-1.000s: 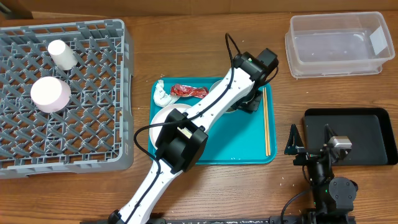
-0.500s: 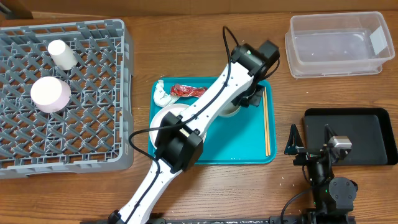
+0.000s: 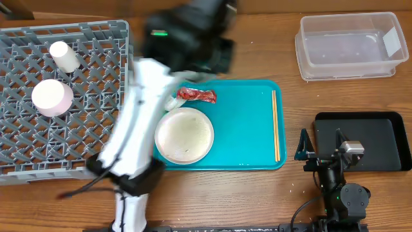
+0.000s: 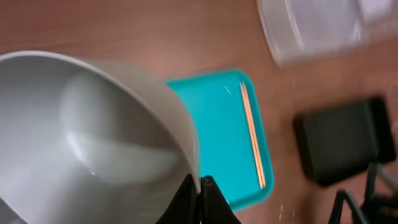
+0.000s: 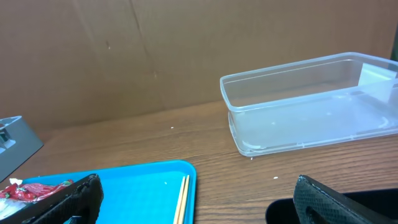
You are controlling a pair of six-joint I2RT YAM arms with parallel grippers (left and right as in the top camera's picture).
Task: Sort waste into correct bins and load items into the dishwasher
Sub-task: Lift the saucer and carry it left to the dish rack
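left wrist view: the left gripper (image 4: 200,186) is clamped on the rim of a white bowl (image 4: 93,137), which spreads up-left of it, above the tabletop (image 4: 155,37) and teal tray (image 4: 217,118). the right gripper (image 5: 196,190) stands wide, empty.

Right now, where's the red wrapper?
Overhead view: the red wrapper lies in the upper-left corner of the teal tray, just above the plate.

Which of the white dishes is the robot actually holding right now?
The white bowl, its rim pinched by the left gripper. The cup and the other bowl sit in the grey rack; the plate lies on the teal tray.
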